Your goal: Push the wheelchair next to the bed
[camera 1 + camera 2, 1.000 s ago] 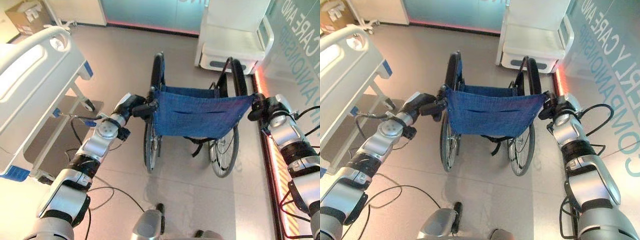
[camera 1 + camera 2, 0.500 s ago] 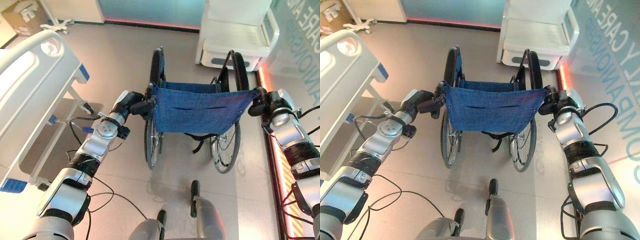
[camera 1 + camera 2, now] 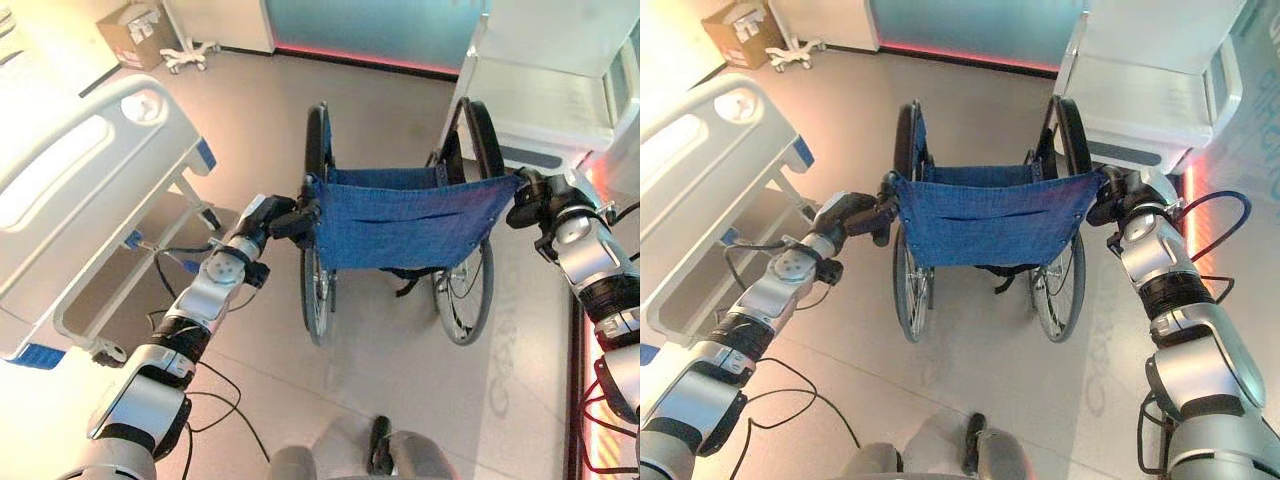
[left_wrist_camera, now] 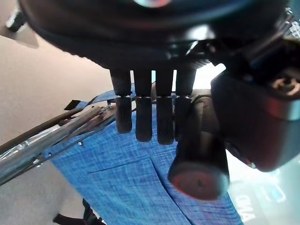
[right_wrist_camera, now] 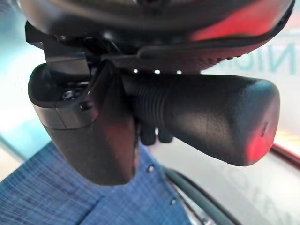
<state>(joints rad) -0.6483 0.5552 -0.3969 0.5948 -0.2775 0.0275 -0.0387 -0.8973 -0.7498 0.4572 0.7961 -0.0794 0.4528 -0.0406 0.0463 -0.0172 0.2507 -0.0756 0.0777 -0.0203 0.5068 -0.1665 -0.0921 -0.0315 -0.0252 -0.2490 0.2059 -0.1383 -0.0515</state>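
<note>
Handles are gripped at the wheelchair's [image 3: 985,235] rear: the left hand [image 3: 855,215] is wrapped round the left push handle [image 4: 199,154], the right hand [image 3: 1120,195] round the right push handle [image 5: 211,117]; the chair stands on the floor [image 3: 970,370] directly ahead, with the bed [image 3: 90,190] well apart to its left; a white chair [image 3: 1160,80] is seen beyond. Frame is judged stiff and free-rolling, the blue sling back soft, so force is best applied at the handles, evenly, or the chair will veer. Against the frame a second earlier, the view is shifted; more of the bed and the far cardboard box [image 3: 135,30] is shown; both grips are unchanged.
</note>
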